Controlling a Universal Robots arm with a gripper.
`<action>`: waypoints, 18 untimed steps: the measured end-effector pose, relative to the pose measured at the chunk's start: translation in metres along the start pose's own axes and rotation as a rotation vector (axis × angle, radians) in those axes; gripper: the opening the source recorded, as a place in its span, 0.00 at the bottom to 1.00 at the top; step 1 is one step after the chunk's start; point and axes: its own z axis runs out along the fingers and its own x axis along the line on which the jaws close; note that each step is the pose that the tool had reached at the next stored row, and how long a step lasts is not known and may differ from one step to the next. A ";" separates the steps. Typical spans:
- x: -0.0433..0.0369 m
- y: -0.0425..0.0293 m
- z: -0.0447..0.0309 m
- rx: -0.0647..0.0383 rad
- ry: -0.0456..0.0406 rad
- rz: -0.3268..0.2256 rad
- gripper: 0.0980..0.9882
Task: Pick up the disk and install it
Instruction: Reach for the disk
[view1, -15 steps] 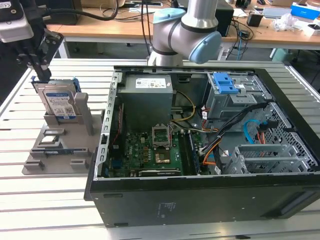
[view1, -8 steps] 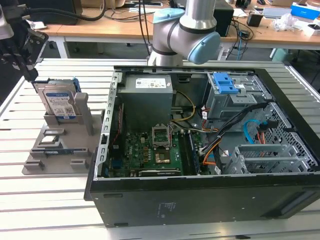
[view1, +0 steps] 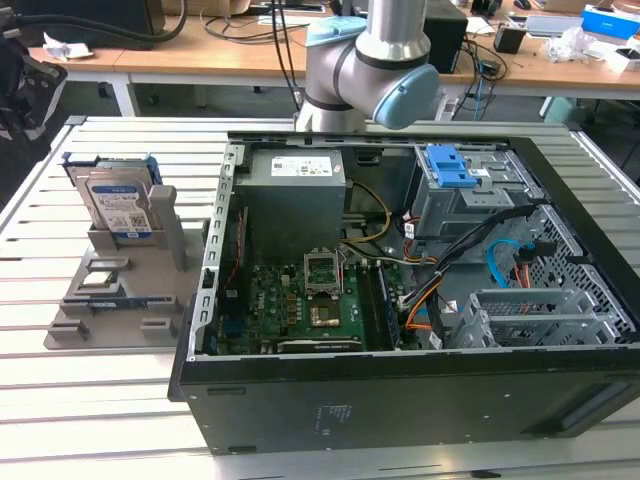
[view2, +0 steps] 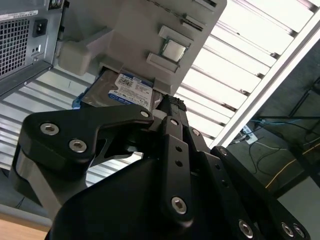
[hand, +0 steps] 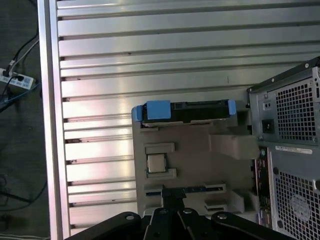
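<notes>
The disk (view1: 118, 205) is a silver hard drive with a white-and-blue label in a blue caddy. It stands upright in a slot of the grey slotted stand (view1: 130, 290), at the exterior view's left of the open computer case. In the first wrist view the disk (hand: 185, 109) is seen edge-on from above, with its blue caddy ends showing. My gripper (hand: 172, 196) hangs well above the stand (hand: 190, 150), clear of the disk. In the second wrist view its black linkage (view2: 167, 107) lies in front of the labelled disk (view2: 125, 92).
The open black computer case (view1: 400, 400) lies on the slatted metal table (view1: 100, 420), with motherboard, cables and a grey drive bay topped by a blue latch piece (view1: 455, 170). The arm (view1: 370, 60) rises behind the case. Cluttered desks stand beyond.
</notes>
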 end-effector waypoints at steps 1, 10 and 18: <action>0.0036 -0.0003 -0.0001 0.000 -0.0001 0.000 0.01; 0.0323 -0.0024 -0.0009 0.000 0.0000 0.000 0.01; 0.0610 -0.0046 -0.0017 0.000 -0.0001 0.000 0.01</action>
